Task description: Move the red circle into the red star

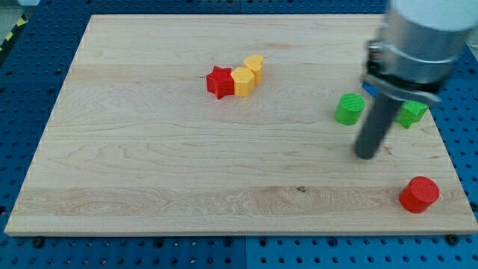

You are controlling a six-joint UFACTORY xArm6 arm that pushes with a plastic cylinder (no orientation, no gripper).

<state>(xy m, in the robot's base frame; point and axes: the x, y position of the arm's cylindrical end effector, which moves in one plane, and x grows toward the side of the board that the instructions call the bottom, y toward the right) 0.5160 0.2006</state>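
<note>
Trouble spot number one is geometry: red circle sits way off in the near right corner of the board, close to both edges, while red star is well apart from it, far and left of centre. My tip is down on the wood just left of and a bit farther back than the circle, not touching it. No jaws here to be apart or together, it's a bare rod, so nothing gets held, only shoved.

So the tip is on the wrong side, I reckon. To push toward the star it has to get round to the circle's near right, and there's hardly any board there. Clip the circle on the way round and it could slide off the edge.

A round block also tends to roll off a thin rod, so an off-centre push would probably send it sideways.

Green blocks and sit beyond the tip, one partly hidden by the arm; a wide swing might knock them.

Last thing: yellow blocks touch the star's right side, so a push coming in too far back would hit those first.
</note>
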